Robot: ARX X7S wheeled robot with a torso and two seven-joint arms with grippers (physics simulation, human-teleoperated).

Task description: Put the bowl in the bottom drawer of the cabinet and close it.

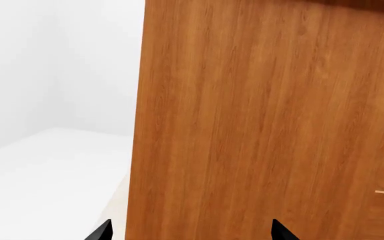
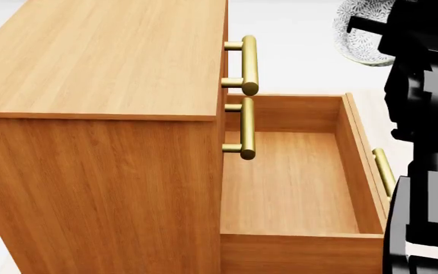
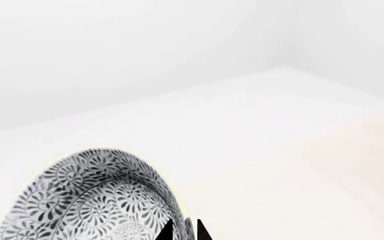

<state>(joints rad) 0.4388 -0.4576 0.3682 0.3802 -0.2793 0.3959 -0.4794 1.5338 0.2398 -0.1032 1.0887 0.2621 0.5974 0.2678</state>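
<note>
Standing pulled fully out from the foot of the cabinet (image 2: 97, 142), the bottom drawer (image 2: 291, 177) runs its long side across the cabinet front, open top up, with bare wood inside. Its brass handle (image 2: 383, 171) lies along the outer front edge, partly hidden by the black right arm (image 2: 428, 142). The two upper drawers are shut, their handles (image 2: 248, 65) lying parallel to the cabinet front.

Up above the far corner of the open drawer, the bowl (image 2: 360, 34) is held in the air, clear of the drawer and the cabinet. In the head view only part of its patterned wall shows beside the arm. In the right wrist view its inside faces the camera, so it is tipped on its side rather than level.

Closed to a narrow gap, the right gripper (image 3: 184, 231) pinches the bowl's rim between its two black fingertips (image 3: 166, 232), one inside the bowl and one outside.

Spread wide apart, the fingertips (image 1: 100, 231) of the left gripper (image 1: 190, 232) hold nothing; they face a side panel of the cabinet at close range, and whether they touch it cannot be told.
</note>
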